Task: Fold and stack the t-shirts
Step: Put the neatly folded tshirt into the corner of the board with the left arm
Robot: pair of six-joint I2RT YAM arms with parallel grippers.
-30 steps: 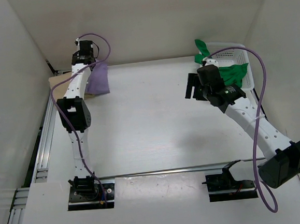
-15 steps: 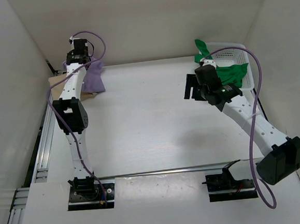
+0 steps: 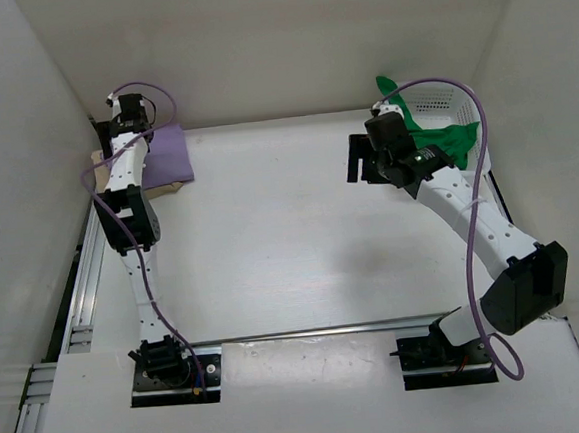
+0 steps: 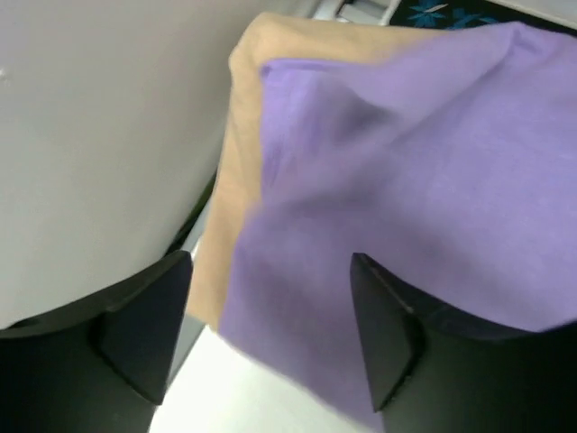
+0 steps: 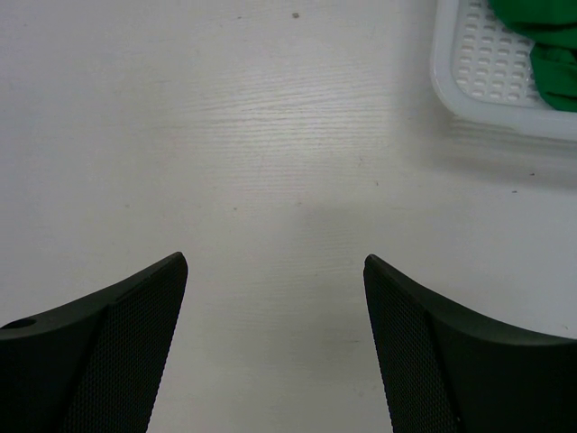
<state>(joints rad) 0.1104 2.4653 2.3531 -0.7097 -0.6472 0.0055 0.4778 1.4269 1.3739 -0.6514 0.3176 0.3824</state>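
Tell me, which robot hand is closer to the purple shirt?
The left. The left gripper hangs right over the purple shirt, jaws open. The right gripper is far across the table, beside the basket.

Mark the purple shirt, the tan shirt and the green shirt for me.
purple shirt (image 4: 424, 180), left wrist view, middle of the top folded layer.
tan shirt (image 4: 236, 162), left wrist view, strip showing beside the purple one.
green shirt (image 3: 446, 140), top external view, bunched cloth in the basket.

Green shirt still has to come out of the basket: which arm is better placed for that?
Right. The right gripper hovers open beside the basket holding the green shirt; the left gripper is far off over the purple shirt.
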